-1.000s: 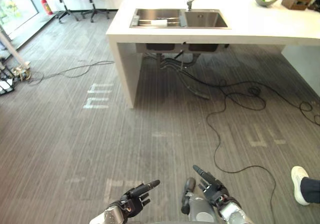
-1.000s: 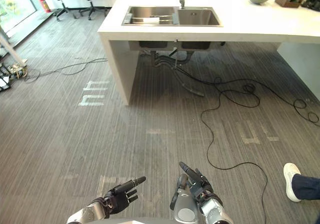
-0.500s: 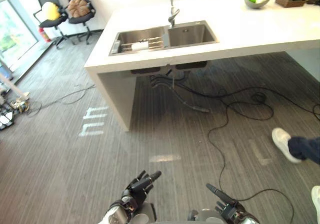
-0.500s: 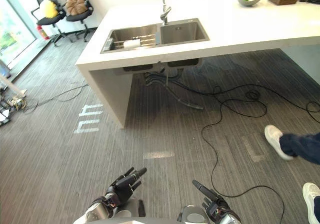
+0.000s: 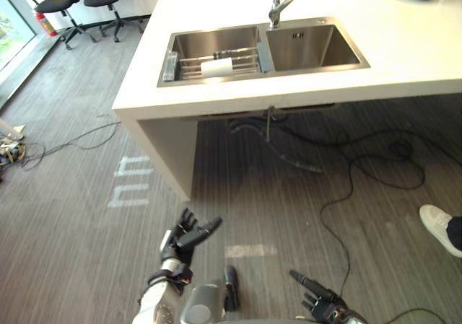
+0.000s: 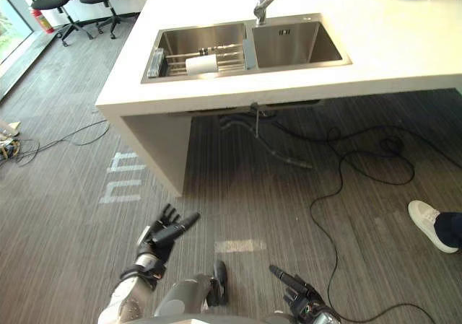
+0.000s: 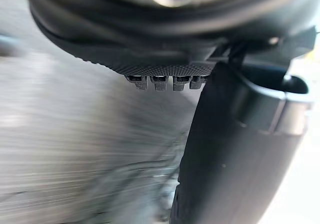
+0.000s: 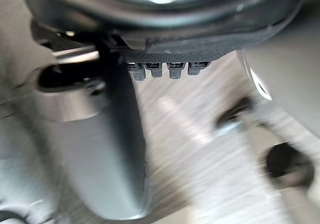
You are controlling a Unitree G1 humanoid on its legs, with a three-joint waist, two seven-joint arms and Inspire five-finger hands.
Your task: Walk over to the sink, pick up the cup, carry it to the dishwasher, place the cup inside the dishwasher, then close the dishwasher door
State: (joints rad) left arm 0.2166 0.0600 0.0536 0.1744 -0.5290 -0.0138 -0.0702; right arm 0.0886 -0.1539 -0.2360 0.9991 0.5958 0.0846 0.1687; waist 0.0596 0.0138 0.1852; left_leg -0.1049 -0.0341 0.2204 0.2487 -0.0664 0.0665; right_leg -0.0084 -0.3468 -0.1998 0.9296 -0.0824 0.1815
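Nearing sink (image 5: pixel 317 46); left hand (image 5: pixel 179 243) lifted, fingers (image 5: pixel 206 229) spread.

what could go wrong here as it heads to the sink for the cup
1. A black cable snakes across the floor between the robot and the counter, and might snag a foot.
2. A person's shoe is close on the right, so a sideways step risks a bump.
3. The cup seems to lie on its side on the rack in the sink, so it may roll when the open left hand or right hand reaches in.
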